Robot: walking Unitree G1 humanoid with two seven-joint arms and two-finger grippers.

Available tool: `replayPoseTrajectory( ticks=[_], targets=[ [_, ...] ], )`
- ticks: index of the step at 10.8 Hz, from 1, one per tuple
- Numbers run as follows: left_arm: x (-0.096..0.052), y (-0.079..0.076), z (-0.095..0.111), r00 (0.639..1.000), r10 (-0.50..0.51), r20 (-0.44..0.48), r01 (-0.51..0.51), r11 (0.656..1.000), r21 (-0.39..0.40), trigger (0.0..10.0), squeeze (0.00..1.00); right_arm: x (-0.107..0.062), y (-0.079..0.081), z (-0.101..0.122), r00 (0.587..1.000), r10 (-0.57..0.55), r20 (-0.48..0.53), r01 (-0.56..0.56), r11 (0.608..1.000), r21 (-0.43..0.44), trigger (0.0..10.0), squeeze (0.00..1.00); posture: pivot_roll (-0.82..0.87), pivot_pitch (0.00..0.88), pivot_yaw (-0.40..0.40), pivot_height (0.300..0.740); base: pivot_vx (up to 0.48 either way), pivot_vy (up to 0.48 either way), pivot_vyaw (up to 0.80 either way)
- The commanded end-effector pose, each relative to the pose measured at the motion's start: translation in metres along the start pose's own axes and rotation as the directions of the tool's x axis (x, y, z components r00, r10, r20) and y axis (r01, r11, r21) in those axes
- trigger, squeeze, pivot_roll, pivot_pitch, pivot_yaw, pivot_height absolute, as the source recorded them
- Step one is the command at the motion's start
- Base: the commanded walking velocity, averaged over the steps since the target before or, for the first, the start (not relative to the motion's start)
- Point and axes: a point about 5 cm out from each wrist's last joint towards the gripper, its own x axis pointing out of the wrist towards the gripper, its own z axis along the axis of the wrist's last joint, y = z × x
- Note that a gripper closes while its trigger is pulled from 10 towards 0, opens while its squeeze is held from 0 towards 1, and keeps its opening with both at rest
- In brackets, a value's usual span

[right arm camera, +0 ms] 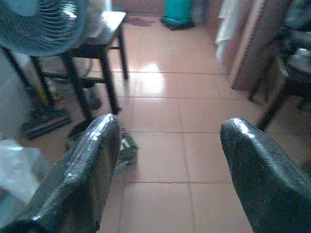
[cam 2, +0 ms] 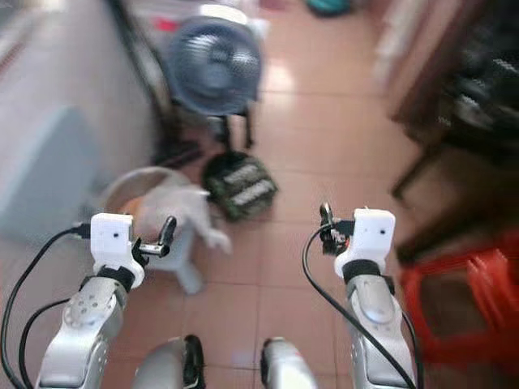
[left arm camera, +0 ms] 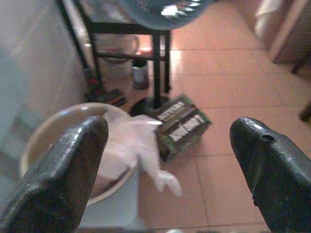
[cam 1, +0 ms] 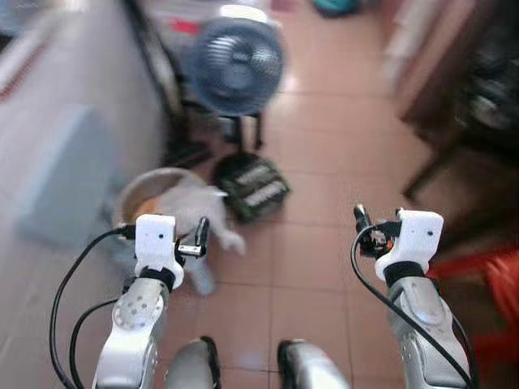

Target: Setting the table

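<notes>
Nearest the camera, both silver arms are raised over the tiled floor [cam 1: 324, 267]. On the left, the left hand [cam 1: 200, 237] is spread and empty, hovering near a round basin [cam 1: 146, 190] with a pale crumpled plastic bag [cam 1: 199, 211] draped over its rim. Just beside it lies a dark green carton [cam 1: 251, 185], below a blue fan [cam 1: 235, 65] on a stand. Further right, the right hand [cam 1: 361, 220] is also spread, holding nothing; a red stool [cam 2: 462, 308] stands at the far right. No tableware or bench can be made out, so nothing to set is within reach. Dishes would likely be stiff, slippery and breakable, best taken by the rim.
</notes>
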Motion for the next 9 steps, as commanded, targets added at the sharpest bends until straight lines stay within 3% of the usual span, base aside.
replayPoseTrajectory(
  ticks=[1,4,5,7,9],
  targets=[
    [-0.002,0.001,0.000,1.000,0.008,-0.010,-0.008,1.000,-0.002,10.0,0.00,-0.001,-0.001,0.001,1.000,0.002,-0.007,-0.002,1.000,-0.007,10.0,0.00,-0.07,0.232,0.008,0.740,0.000,0.000,-0.80],
    [-0.003,0.002,0.000,1.000,0.026,-0.015,-0.026,1.000,-0.010,10.0,0.00,0.002,0.001,0.004,1.000,0.021,-0.001,-0.021,1.000,-0.006,10.0,0.00,-0.06,0.234,-0.004,0.740,0.000,0.000,-0.75],
    [-0.003,0.002,-0.001,0.999,0.028,-0.021,-0.028,1.000,-0.006,10.0,0.00,0.002,0.001,0.003,1.000,0.020,-0.004,-0.020,1.000,0.000,10.0,0.00,-0.06,0.229,-0.001,0.740,0.000,0.364,-0.51],
    [0.002,0.001,-0.005,1.000,0.022,-0.019,-0.022,1.000,0.008,10.0,0.00,0.003,0.003,-0.002,1.000,0.023,0.000,-0.023,1.000,0.001,10.0,0.00,-0.05,0.182,0.007,0.740,0.000,0.392,0.00],
    [0.013,0.002,0.000,0.999,0.036,0.013,-0.036,0.999,0.013,10.0,0.00,0.009,0.010,0.000,0.998,0.056,0.031,-0.055,0.998,-0.018,10.0,0.00,-0.04,0.124,0.010,0.740,0.000,0.000,0.00]
  ],
)
